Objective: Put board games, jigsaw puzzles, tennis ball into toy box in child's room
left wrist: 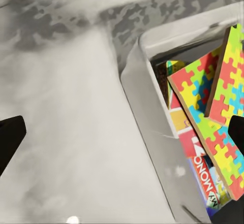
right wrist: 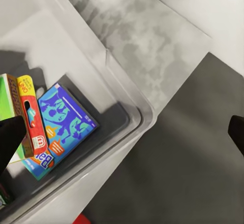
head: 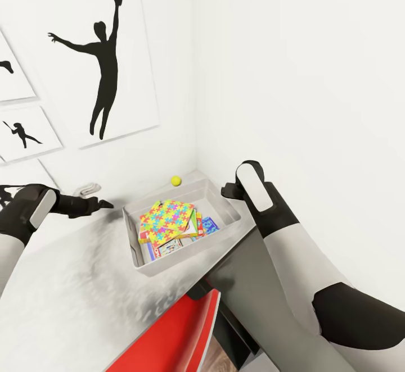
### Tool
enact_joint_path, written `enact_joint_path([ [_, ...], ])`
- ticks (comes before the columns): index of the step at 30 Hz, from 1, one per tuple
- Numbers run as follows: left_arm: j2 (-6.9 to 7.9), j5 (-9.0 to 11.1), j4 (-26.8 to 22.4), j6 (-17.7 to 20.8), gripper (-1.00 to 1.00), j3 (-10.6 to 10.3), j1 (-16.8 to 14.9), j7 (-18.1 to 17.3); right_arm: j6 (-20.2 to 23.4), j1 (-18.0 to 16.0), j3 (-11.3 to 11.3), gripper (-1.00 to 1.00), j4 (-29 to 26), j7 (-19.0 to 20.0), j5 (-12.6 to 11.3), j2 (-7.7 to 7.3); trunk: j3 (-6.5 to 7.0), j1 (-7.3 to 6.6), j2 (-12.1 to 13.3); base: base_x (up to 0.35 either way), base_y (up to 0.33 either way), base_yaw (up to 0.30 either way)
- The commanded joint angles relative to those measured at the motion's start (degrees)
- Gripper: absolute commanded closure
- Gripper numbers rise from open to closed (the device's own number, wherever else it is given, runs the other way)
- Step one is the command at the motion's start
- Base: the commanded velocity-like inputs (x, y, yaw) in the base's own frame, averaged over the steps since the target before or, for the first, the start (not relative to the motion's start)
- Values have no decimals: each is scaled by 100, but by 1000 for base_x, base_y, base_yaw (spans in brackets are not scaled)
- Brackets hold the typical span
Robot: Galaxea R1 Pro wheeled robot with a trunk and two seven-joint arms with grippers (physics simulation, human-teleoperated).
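Sitting behind toy box: tennis ball.

From the head we look forward and steeply down over both arms at the table in the room's corner. Our left wrist camera hangs close above the tabletop beside the toy box, facing down. Our right wrist camera faces down over the box's right front corner. All three views share the toy box.

Smooth grey plastic toy box
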Motion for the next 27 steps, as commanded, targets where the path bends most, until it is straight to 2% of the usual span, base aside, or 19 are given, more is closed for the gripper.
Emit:
enact_joint_path([
  [1,-23,-54,-1,3,-100,-18,-7,-52,33,-7,5,-100,-3,-59,-49,0,-14,3,-13,0,0,0],
  [5,-260,-57,2,11,-100,-15,-6,-42,32,-7,10,-100,2,-56,-49,0,-23,3,-13,0,0,0],
  [8,-386,-56,2,22,-100,-11,-7,-49,30,-7,13,-100,3,-52,-49,0,-32,3,-13,0,0,0],
  [18,-538,-51,0,42,-100,-5,-27,-62,23,-6,11,-100,4,-47,-49,0,-71,3,-13,0,0,0],
  [27,-842,-79,0,24,-100,-11,-34,-29,23,1,13,-100,4,-40,-49,0,-112,3,-13,0,0,0],
])
